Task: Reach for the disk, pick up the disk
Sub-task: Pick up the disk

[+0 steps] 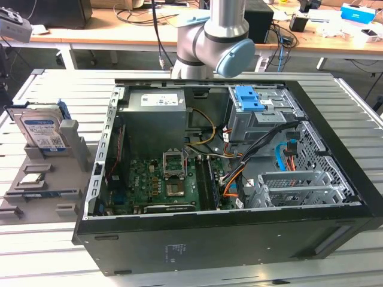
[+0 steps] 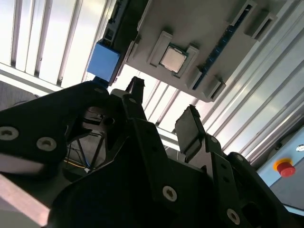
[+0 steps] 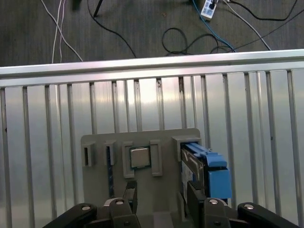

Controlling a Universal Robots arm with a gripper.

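Disk stands on edge in a slot of the grey holder, which lies on the slatted metal tabletop at the exterior view's left, close beside the open computer case. From that camera I see its silver face with the blue-and-white label turned toward me and its blue frame running round the edge. A small square chip sits in a pocket of the same holder, nearer the camera than the disk. Inside the case a bare blue bracket rests on the drive bay, and the arm rises behind the case. In the first wrist view I look down on the holder, with the chip in the middle pocket and the disk beside it, its blue end sticking out. The claw hangs over the holder with its fingers spread and nothing between them; one finger sits just beside the disk's edge, and I cannot tell whether they touch. In the second wrist view the claw is again spread and empty, with the disk's blue end and the chip beyond it.
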